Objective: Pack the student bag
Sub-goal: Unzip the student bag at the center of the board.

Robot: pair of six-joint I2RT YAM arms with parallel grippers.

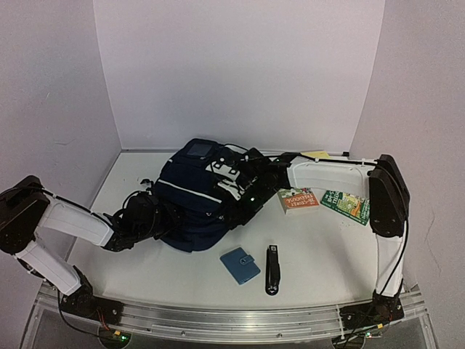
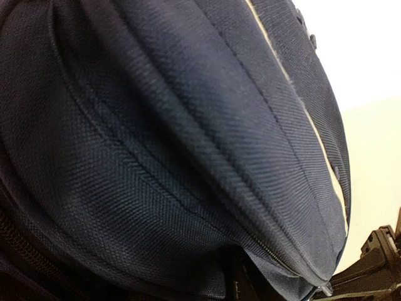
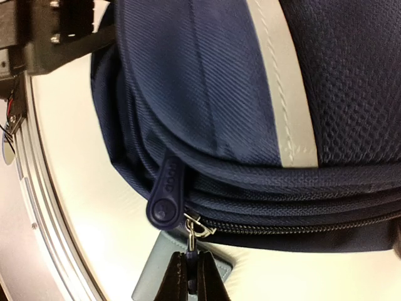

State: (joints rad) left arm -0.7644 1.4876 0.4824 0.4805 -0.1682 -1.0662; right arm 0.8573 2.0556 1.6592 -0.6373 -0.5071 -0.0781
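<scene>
The student bag [image 1: 196, 200] lies left of the worktop's [image 1: 327, 247] centre; the right claw [image 3: 188, 271], clamped on its zipper pull [image 3: 191, 241], should draw steadily along the track while the left claw [image 1: 149, 217], whose opening cannot be told, braces the fabric.

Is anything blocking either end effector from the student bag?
Nothing visible. The right end effector is shut on a zipper pull of the student bag; the left end effector sits right against the bag's side, its opening unclear.

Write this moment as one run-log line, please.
left gripper: at student bag side, jaws unclear | right gripper: shut on zipper pull | blue wallet: on table, outside bag
</scene>
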